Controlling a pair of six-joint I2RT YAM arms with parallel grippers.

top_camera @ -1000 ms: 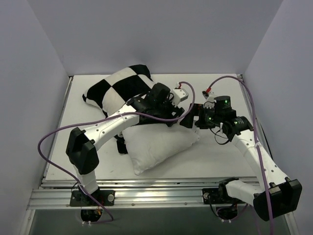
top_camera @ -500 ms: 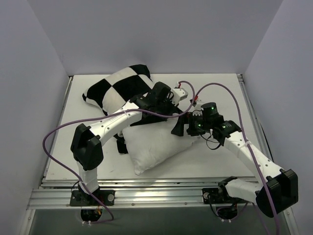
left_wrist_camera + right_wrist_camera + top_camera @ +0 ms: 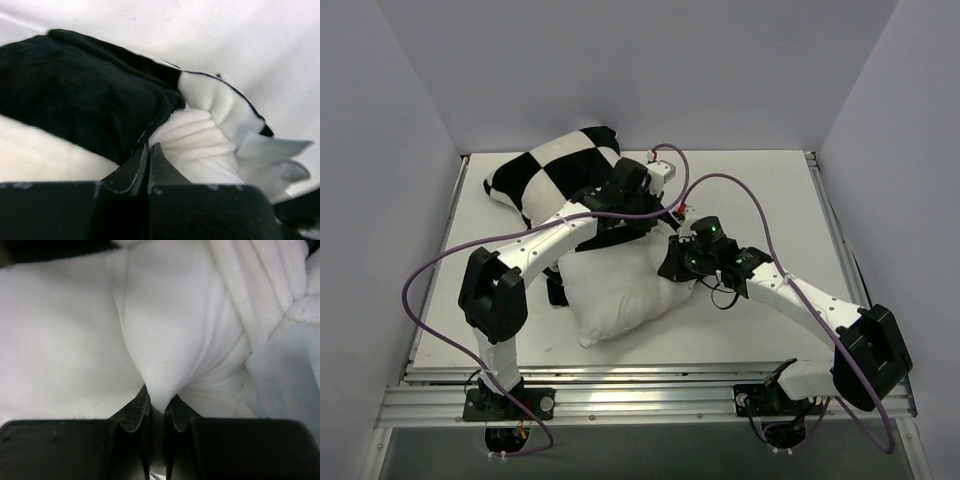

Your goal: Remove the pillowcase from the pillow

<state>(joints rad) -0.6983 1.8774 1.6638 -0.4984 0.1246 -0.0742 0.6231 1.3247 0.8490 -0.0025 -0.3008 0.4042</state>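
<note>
Roughly half done: the pillow (image 3: 620, 290) lies mostly bare mid-desk (image 3: 760, 190), its far end still inside the pillowcase (image 3: 555, 170) at back left. My left tool (image 3: 149, 152) is clamped, seemingly on the pillowcase hem. My right tool (image 3: 157, 407) pinches pillow fabric. Pulling apart remains.

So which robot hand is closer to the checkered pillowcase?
Left. The left gripper is pinched shut on the pillowcase's edge. The right gripper pinches the white pillow beside it, not the pillowcase.
</note>
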